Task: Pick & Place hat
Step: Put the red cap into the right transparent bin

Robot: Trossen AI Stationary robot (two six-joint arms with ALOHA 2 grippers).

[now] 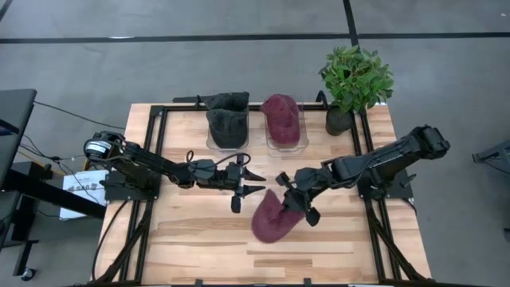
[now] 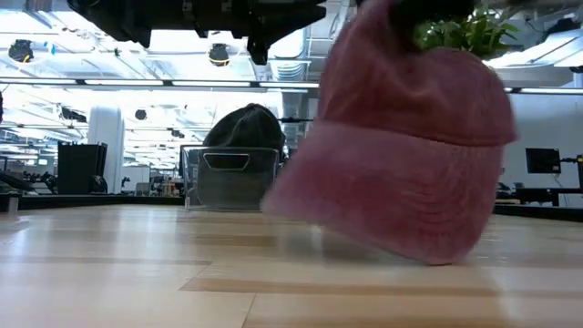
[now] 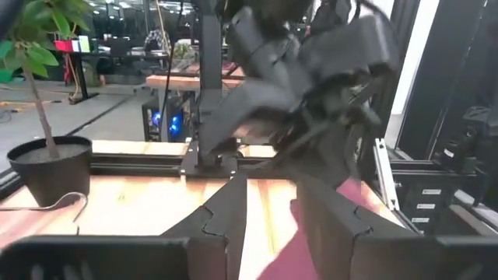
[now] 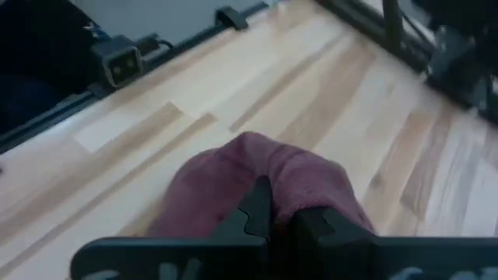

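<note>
A maroon hat [image 1: 273, 219] hangs near the middle of the wooden table, and my right gripper [image 1: 292, 199] is shut on its upper part. In the low view the hat [image 2: 401, 155] hangs with its brim down, the lower edge right at the tabletop; whether it touches, I cannot tell. My left gripper [image 1: 260, 180] stands open just left of the hat, pointing level toward the table's right edge with nothing between its fingers [image 3: 226, 218]. My right gripper pinches a raised fold of the hat's crown [image 4: 289, 183] between its two fingers [image 4: 261, 204]. The fingers slant down from the table's right side. The hat hangs below them, spreading out toward the near edge.
Two clear bins stand at the far edge. One [image 1: 227, 119] holds a dark hat and the other [image 1: 281, 119] another maroon hat. A potted plant [image 1: 355, 80] fills the far right corner. Black frame rails [image 1: 159, 151] run along both sides. Bare wood lies toward the near edge.
</note>
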